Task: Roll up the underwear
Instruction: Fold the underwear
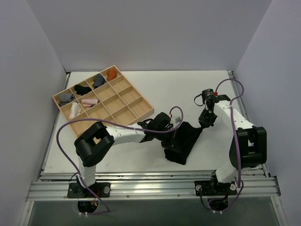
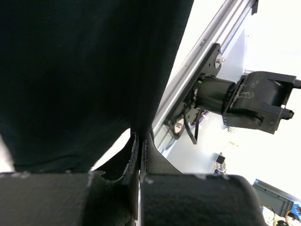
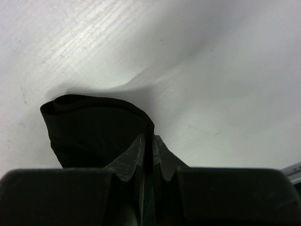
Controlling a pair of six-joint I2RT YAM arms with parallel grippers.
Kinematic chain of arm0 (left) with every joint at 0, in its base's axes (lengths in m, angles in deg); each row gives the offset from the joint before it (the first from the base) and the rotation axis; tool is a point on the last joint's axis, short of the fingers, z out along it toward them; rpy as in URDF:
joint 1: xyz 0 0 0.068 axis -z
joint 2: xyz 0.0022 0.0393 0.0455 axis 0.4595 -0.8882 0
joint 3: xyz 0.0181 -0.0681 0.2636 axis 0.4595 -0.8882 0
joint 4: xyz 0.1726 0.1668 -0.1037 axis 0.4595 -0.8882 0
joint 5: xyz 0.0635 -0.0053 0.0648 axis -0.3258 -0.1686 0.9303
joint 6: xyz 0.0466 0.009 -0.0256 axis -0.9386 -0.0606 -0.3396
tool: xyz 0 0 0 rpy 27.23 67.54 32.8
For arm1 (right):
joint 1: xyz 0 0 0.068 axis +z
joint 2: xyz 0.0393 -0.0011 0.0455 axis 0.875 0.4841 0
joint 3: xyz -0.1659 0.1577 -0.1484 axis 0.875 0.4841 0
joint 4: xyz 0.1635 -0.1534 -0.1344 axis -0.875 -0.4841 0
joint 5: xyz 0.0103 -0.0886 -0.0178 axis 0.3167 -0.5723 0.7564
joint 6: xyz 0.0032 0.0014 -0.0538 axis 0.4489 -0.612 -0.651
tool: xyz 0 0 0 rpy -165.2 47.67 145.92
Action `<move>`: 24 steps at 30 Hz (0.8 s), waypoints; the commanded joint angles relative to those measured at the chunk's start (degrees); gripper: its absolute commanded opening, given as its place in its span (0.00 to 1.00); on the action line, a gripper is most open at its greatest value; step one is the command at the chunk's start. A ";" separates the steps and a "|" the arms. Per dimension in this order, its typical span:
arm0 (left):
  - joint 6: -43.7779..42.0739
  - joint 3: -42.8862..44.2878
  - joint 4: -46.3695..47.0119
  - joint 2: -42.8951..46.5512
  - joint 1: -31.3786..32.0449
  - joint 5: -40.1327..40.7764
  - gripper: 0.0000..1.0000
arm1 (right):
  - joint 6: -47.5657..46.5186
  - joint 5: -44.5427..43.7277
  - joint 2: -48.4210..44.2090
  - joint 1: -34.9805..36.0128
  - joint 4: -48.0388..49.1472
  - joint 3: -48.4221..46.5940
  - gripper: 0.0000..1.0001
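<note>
Black underwear [image 1: 184, 141], edge pinched at tips of clamped left gripper [image 2: 140, 141] and right gripper [image 3: 149, 136]; risk: slipping free under uneven pull.

The left arm [image 1: 126, 135] bends at a low elbow on the left and lays its forearm rightward toward the middle, with the left gripper [image 2: 140, 140] pinched flat on an edge of the underwear [image 1: 184, 143]. The right arm [image 1: 233, 121] bends at its elbow on the right and stretches leftward, wrist tipped down. The right gripper [image 3: 149, 133] is clamped on a fold of the same cloth
</note>
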 commanded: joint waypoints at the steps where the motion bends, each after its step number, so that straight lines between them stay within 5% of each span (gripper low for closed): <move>1: -0.39 -1.31 5.00 -1.20 -2.01 -3.83 0.02 | 1.06 -4.57 4.43 1.78 -3.57 -5.57 0.00; 24: 0.22 -8.17 13.00 -1.20 -3.69 -7.01 0.09 | 3.60 -4.13 13.67 9.16 -4.63 -17.18 0.00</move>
